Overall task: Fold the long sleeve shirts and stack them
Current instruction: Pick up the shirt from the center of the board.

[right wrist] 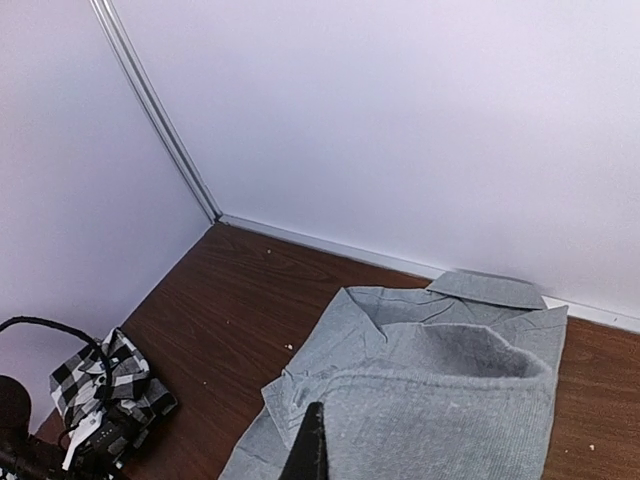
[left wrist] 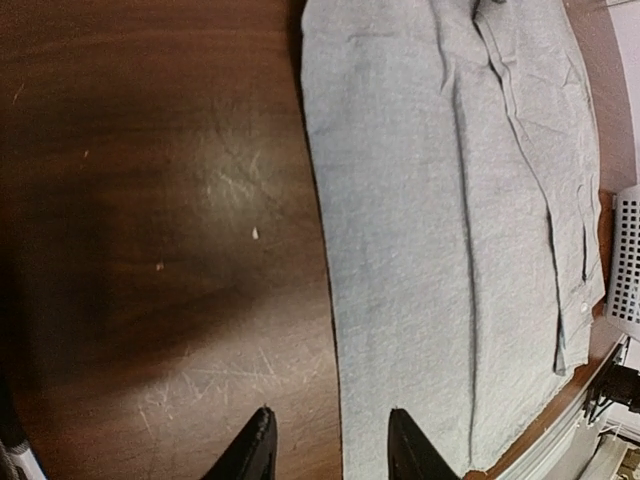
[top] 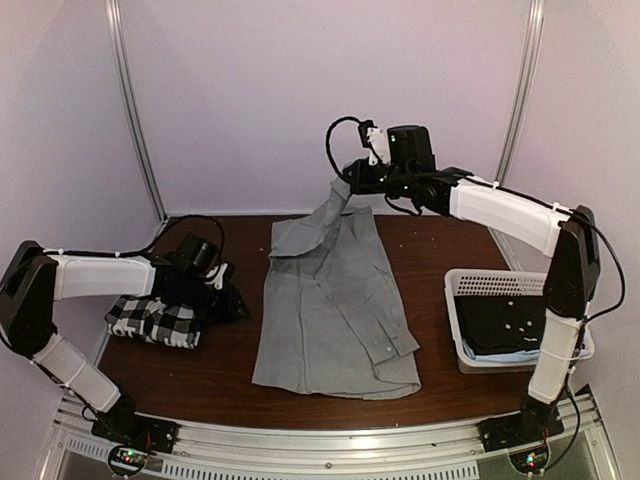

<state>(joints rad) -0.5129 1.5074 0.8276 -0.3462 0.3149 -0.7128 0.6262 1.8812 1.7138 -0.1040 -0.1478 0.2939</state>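
Note:
The grey long sleeve shirt [top: 335, 300] lies spread out in the middle of the table. Its upper part is drawn up into a peak at the back, and my right gripper [top: 349, 184] is shut on that cloth above the table. In the right wrist view the grey shirt [right wrist: 450, 400] rises up to the right gripper [right wrist: 322, 428], and only one dark finger shows. The black-and-white checked shirt [top: 150, 320] sits folded at the left. My left gripper [top: 236, 303] is beside it. The left gripper [left wrist: 328, 425] stands open and empty over the grey shirt's [left wrist: 450, 200] left edge.
A white perforated basket [top: 472, 285] holding dark clothes stands at the right, by the right arm's upright link. White walls close the table at the back and sides. The checked shirt [right wrist: 110, 385] and the left arm's cables lie at the far left.

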